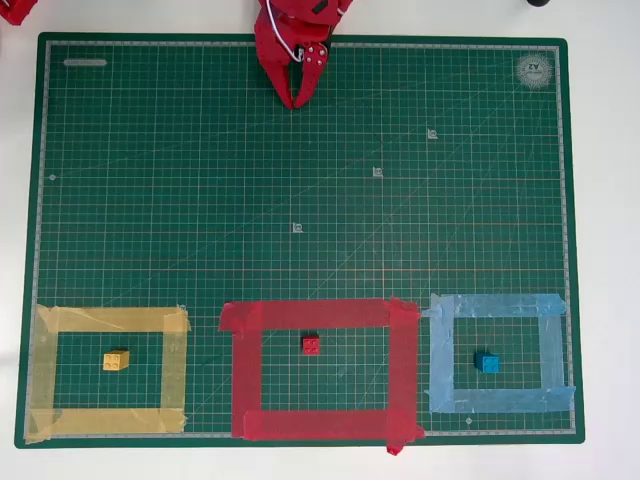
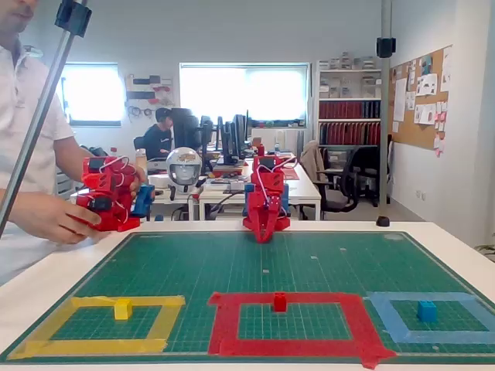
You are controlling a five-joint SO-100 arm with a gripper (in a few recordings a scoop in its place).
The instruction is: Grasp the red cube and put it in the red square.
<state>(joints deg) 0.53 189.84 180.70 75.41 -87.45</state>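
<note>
The red cube (image 1: 311, 345) (image 2: 279, 301) is a tiny studded block resting on the green mat inside the red square (image 1: 250, 425) (image 2: 224, 325), near the far side of its inner area. My red gripper (image 1: 297, 100) (image 2: 264, 236) hangs folded at the far edge of the mat, well away from the cube. Its fingertips come together in a point with nothing between them.
A yellow block (image 1: 116, 360) (image 2: 122, 309) lies inside the yellow tape outline (image 1: 45, 415). A blue block (image 1: 487, 363) (image 2: 426, 311) lies inside the light-blue tape outline (image 1: 440, 390). The green cutting mat (image 1: 300, 200) covers the white table. A person stands at the left in the fixed view.
</note>
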